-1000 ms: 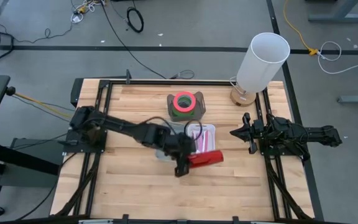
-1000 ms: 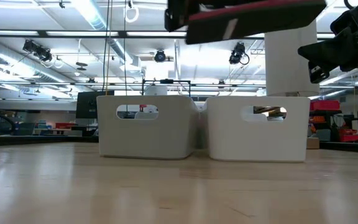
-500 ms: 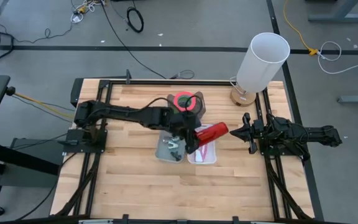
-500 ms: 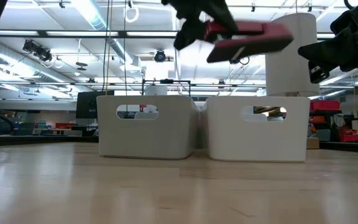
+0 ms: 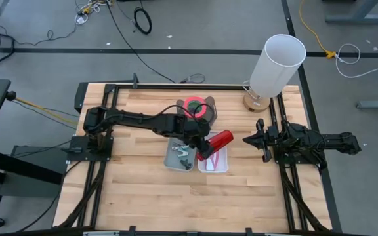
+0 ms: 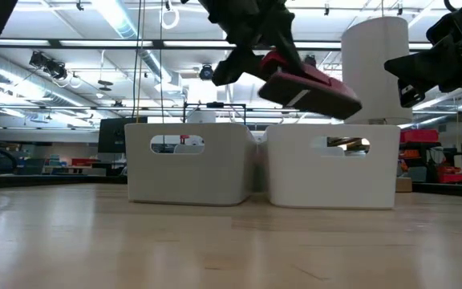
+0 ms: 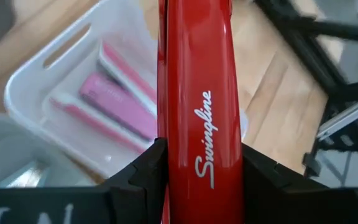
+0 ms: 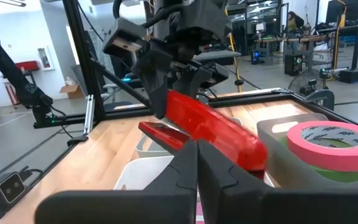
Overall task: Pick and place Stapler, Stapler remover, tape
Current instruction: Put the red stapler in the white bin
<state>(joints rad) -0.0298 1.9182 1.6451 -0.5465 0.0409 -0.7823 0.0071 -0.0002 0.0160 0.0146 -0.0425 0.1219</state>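
My left gripper (image 5: 199,145) is shut on a red Swingline stapler (image 5: 216,142), held in the air over the right white bin (image 5: 214,159), which holds pink staplers (image 7: 120,99). The stapler also shows in the low view (image 6: 307,84) and the right wrist view (image 8: 213,127). The left bin (image 5: 179,156) holds metal staple removers. A pink and green tape roll (image 5: 193,108) sits on a grey holder at the far side. My right gripper (image 5: 251,139) is shut and empty at the table's right side. My left gripper pinches the stapler's two long sides (image 7: 194,168) between its two fingers (image 7: 143,177), near its rear end. The fingers lie across the stapler. The stapler is lifted clear above the right bin, its free end tilted down toward the table's right.
A white lamp (image 5: 275,65) on a wooden base stands at the far right corner. In the low view the two white bins (image 6: 187,160) (image 6: 331,164) stand side by side. Bare wood lies along the near edge.
My left gripper has carried the stapler from the near side of the bins down and toward the far edge, over the right bin. The stapler has turned about and its free end has tipped downward. The grip stays shut.
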